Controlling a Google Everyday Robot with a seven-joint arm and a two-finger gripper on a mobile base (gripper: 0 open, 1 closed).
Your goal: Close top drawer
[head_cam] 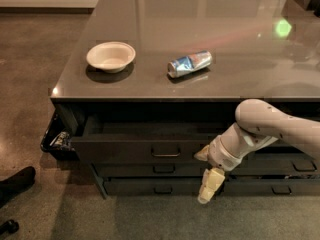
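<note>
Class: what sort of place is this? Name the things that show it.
Probably an office kitchen or workshop area: a broad grey counter with the top drawer pulled open beneath it, a white bowl and a can lying on top, and a concrete floor. The gripper hangs in front of the lower drawers.
</note>
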